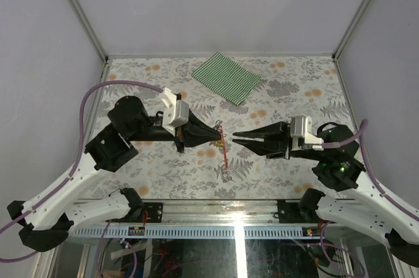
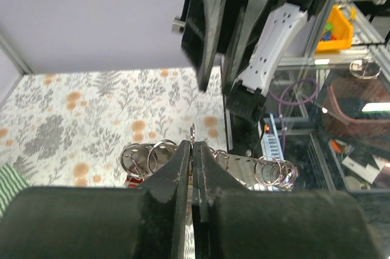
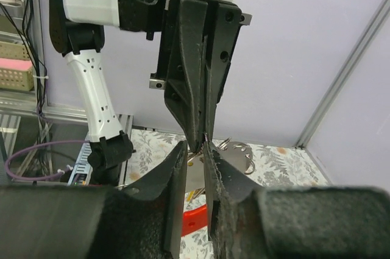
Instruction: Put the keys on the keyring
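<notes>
Tabletop (image 1: pixel 177 167) in floral print lies beneath both arms, which meet tip to tip above its middle, probably to pass or steady the work. Here the left gripper (image 1: pixel 217 133) is clenched on the keyring (image 1: pixel 224 150), lifting it so the red strap dangles freely. Facing it, the right gripper (image 1: pixel 236 137) has jaws slightly parted, grasping nothing visible. I cannot make out the keys.

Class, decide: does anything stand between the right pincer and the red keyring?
Nothing visible lies between them. The right pincer, open, points straight at the keyring beside its tips; the left pincer, shut, faces it from the other side.
</notes>
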